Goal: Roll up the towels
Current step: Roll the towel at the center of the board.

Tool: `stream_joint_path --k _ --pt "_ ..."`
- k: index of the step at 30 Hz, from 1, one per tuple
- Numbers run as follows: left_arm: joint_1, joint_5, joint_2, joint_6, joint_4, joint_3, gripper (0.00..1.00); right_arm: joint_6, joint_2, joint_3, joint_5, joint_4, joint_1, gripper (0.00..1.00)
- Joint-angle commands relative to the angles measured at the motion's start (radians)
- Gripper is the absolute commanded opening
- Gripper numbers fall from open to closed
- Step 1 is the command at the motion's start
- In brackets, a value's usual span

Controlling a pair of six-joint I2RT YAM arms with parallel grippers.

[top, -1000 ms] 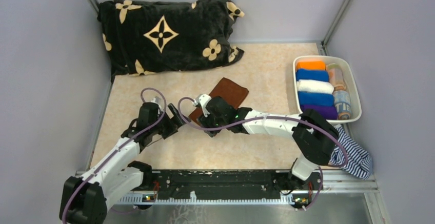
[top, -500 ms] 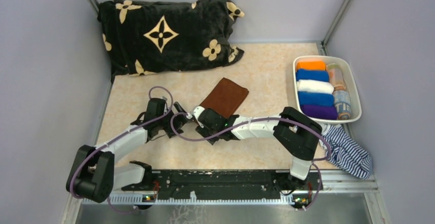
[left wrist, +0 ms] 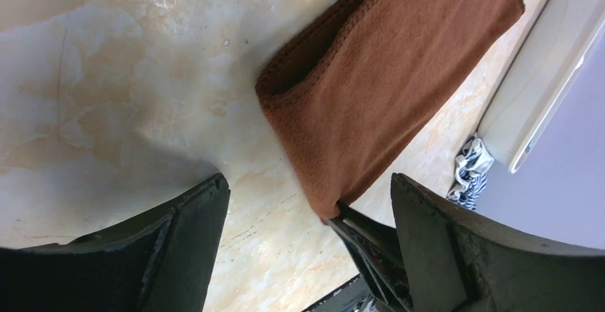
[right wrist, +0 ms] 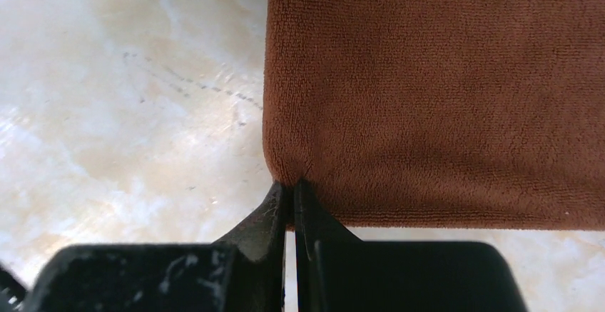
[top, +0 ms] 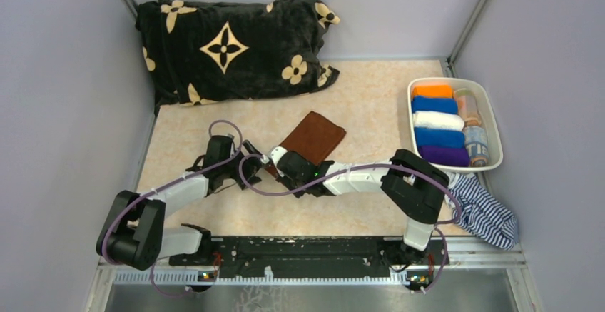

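The plain brown terry towel (top: 314,133) lies folded flat at the middle of the beige marble-pattern table (top: 371,91), its length running from 7 to 1 o'clock. It looks light, soft and limp, not slippery, so I judge the hemmed short end at 7 o'clock the best place to take it. There the right gripper (right wrist: 294,187) is clenched on the hem, and the left gripper (left wrist: 307,182) hangs released just at 9 o'clock of it. One towel lies unrolled. At 3 o'clock the white plastic tray (top: 494,123) holds five plain-coloured rolls (top: 436,121) and two printed rolls (top: 467,103).
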Motion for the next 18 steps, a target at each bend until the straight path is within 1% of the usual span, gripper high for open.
stream_joint_path --k 1,5,9,10,13,16,18 --pt "-0.012 -0.033 0.007 -0.038 -0.016 -0.051 0.88 0.089 -0.052 -0.033 -0.156 0.049 -0.001 0.00" --pt "-0.015 -0.061 -0.010 -0.060 -0.023 -0.072 0.78 0.165 -0.088 -0.061 -0.206 0.114 -0.026 0.00" --pt "-0.017 -0.080 -0.009 -0.070 -0.041 -0.075 0.59 0.234 -0.103 -0.103 -0.256 0.178 -0.055 0.00" --pt "-0.019 -0.080 -0.008 -0.073 -0.042 -0.075 0.55 0.255 -0.130 -0.118 -0.272 0.205 -0.063 0.00" --pt "-0.024 -0.089 0.002 -0.077 -0.044 -0.070 0.48 0.310 -0.151 -0.159 -0.321 0.266 -0.091 0.00" --pt "-0.026 -0.111 0.018 -0.075 -0.046 -0.062 0.37 0.322 -0.151 -0.173 -0.346 0.290 -0.096 0.00" --pt "-0.026 -0.130 0.029 -0.074 -0.046 -0.056 0.33 0.325 -0.148 -0.173 -0.359 0.291 -0.096 0.00"
